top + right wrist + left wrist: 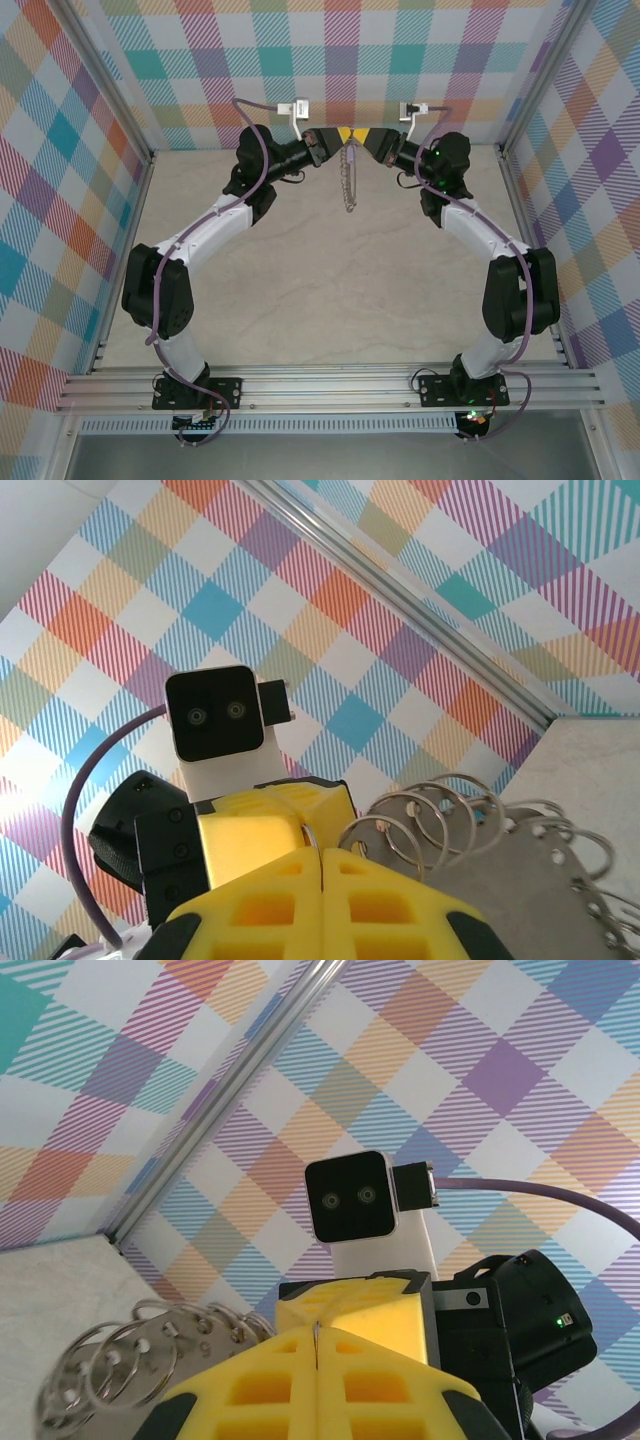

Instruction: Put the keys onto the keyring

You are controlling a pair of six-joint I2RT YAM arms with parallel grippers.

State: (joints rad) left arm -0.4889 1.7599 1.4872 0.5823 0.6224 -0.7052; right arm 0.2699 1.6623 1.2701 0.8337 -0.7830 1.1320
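This is a robotics lab test cell. A pale marble-patterned tabletop (330, 290) is boxed in by silver aluminium extrusion posts (108, 80) and a slotted aluminium base rail (330, 390). Its flat wall panels are printed in pastel plaid (400, 70). A white-and-black left robot arm (215, 225) and a matching right robot arm (480, 235) are bolted to the rail, trailing thin purple cables (520, 1188).

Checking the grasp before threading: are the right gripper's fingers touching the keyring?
Touching. In the right wrist view, the right gripper has its fingers shut on a keyring wire loop.
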